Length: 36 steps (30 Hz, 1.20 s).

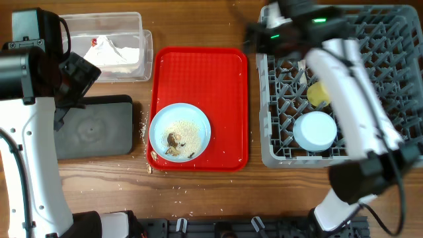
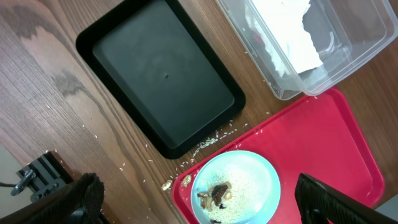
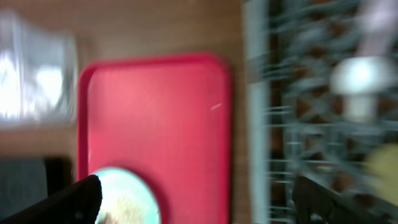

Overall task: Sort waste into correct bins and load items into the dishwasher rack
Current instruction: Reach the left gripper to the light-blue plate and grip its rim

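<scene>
The wooden table bears a clear tub, black tray, red tray, grey rack and scattered rice grains

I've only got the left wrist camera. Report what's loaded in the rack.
Observer: A yellow cup sits in the dishwasher rack, near its middle.
Operator: List anything else in there.
Observer: A light blue bowl, apparently upside down, on the robot's side of the cup.
Operator: Give me the right gripper's state.
Observer: The right gripper is open, blurred, over the rack's far left corner.
</scene>
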Motion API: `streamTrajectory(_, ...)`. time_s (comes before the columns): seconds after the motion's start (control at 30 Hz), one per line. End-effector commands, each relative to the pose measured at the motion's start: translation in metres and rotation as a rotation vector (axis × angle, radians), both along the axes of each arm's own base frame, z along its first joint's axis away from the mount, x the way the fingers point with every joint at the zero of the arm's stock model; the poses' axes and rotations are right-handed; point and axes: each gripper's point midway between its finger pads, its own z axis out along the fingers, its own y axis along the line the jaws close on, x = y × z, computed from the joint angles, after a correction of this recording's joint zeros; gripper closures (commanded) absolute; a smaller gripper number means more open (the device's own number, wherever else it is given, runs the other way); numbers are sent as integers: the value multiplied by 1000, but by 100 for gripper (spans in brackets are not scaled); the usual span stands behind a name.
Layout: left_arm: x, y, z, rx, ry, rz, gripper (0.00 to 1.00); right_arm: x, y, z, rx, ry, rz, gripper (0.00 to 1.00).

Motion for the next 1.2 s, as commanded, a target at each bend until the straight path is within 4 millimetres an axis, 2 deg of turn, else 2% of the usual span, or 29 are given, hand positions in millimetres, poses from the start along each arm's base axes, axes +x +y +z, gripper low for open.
streamTrajectory(0.0, 0, -1, 1, -21, -12, 16, 0, -2, -53, 26, -12, -42, -136, 0)
streamTrajectory(0.1, 3, -14, -1, -93, -20, -7, 0, 2, -75, 24, -14, -33, -187, 0)
streamTrajectory(0.2, 11, -24, 1, -153, -56, -31, 0, 6, -84, 25, -12, -46, -210, 0)
streamTrajectory(0.3, 13, -68, 3, -370, -67, -148, 0, 6, -85, 26, -12, -47, -212, 0)
streamTrajectory(0.4, 14, -104, 9, -432, -80, -362, 0, 6, -85, 26, -11, -47, -212, 0)
streamTrajectory(0.53, 3, -168, 7, -387, -44, -667, 0, 6, -85, 26, -12, -47, -212, 0)
streamTrajectory(0.63, 2, -200, -1, -287, -24, -778, 0, 6, -85, 26, -12, -47, -212, 0)
streamTrajectory(0.7, 4, -215, -15, -195, 11, -743, 0, 6, -85, 26, -12, -47, -212, 0)
streamTrajectory(0.77, 10, -224, -32, -94, 46, -678, 8, 6, -85, 26, -11, -47, -212, 0)
streamTrajectory(0.8, 13, -227, -39, -64, 59, -656, 18, 6, -85, 26, -12, -47, -212, 0)
streamTrajectory(0.83, 19, -233, -57, -11, 93, -583, 35, 6, -85, 26, -11, -47, -212, 0)
streamTrajectory(0.9, 25, -240, -78, 20, 133, -524, 41, 6, -85, 26, -11, -47, -212, 0)
streamTrajectory(0.97, 30, -250, -105, 37, 190, -488, 44, 6, -85, 26, -11, -47, -212, 0)
streamTrajectory(1.1, 37, -273, -169, 85, 315, -472, 44, 6, -85, 26, -12, -47, -212, 0)
streamTrajectory(1.17, 39, -278, -189, 95, 343, -447, 43, 6, -85, 26, -11, -47, -212, 0)
